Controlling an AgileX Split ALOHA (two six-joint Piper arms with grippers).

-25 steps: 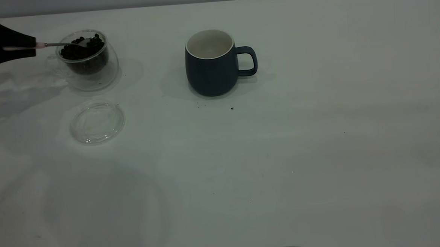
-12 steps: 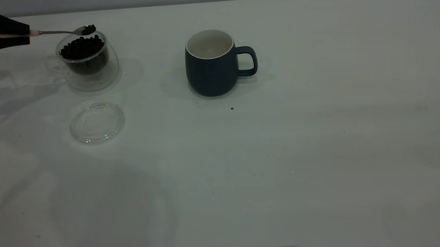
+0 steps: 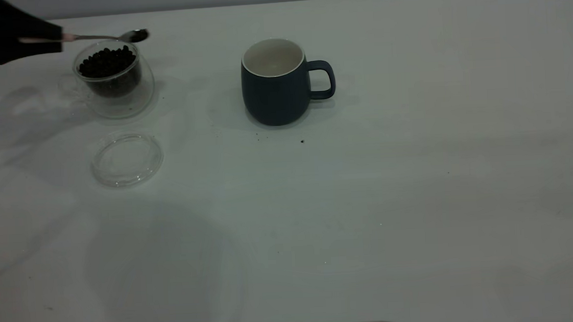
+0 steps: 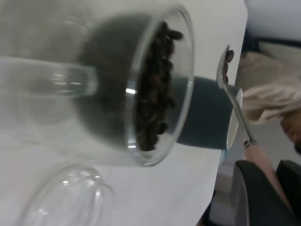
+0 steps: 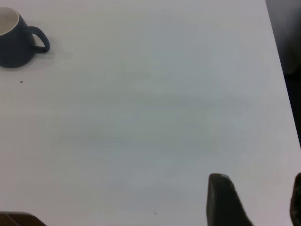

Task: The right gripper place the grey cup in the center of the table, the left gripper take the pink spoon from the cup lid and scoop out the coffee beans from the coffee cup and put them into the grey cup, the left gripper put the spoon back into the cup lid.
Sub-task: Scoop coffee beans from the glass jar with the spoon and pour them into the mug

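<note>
My left gripper (image 3: 47, 38) is shut on the pink spoon (image 3: 98, 37) by its handle and holds it level above the far rim of the coffee cup (image 3: 114, 79). The spoon's bowl carries a few coffee beans (image 3: 138, 36); they also show in the left wrist view (image 4: 228, 55). The glass cup is full of dark beans (image 3: 107, 62). The cup lid (image 3: 126, 159) lies empty in front of it. The grey cup (image 3: 275, 83) stands upright near the table's (image 3: 367, 201) middle, empty, handle to the right. My right gripper (image 5: 256, 193) is open over bare table, off the exterior view.
A few dark specks (image 3: 302, 141) lie in front of the grey cup. The table's right edge (image 5: 277, 70) shows in the right wrist view.
My left gripper lifted the spoon with beans out of the coffee cup, then moved it right, toward the grey cup. Nothing else moved.
</note>
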